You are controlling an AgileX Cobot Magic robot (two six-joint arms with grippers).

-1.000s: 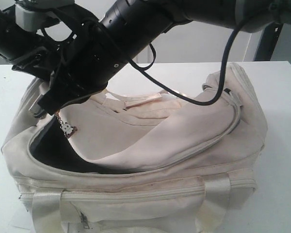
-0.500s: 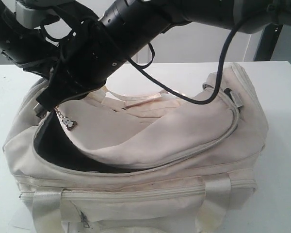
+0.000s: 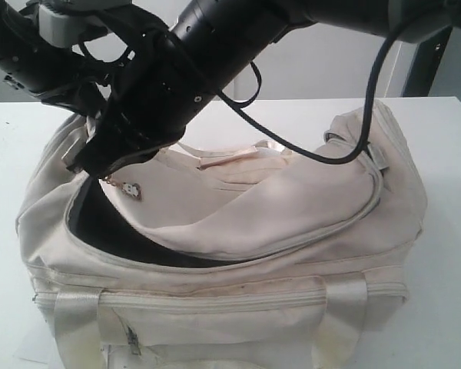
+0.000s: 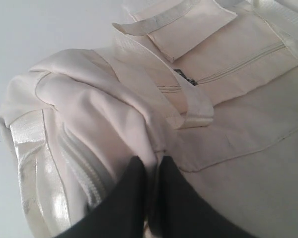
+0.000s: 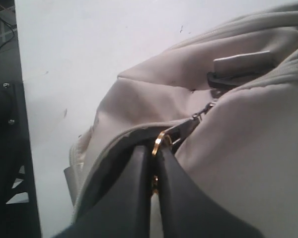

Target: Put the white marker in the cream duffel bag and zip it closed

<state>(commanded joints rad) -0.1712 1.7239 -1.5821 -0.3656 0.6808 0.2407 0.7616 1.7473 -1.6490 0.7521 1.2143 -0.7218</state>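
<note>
The cream duffel bag [image 3: 215, 307] gapes open, its interior dark.

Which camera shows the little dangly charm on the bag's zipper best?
The exterior view: the charm hangs in plain sight beside the cream duffel bag's dark opening. The right wrist view shows only a gold ring pinched in the right gripper, not the charm. The left wrist view shows none of it.

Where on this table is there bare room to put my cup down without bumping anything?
Bare table lies right of the cream duffel bag, plus a strip behind it. Another strip runs along its left side. Crowded: the bag's left end, where the right pincer grips the zipper pull.
</note>
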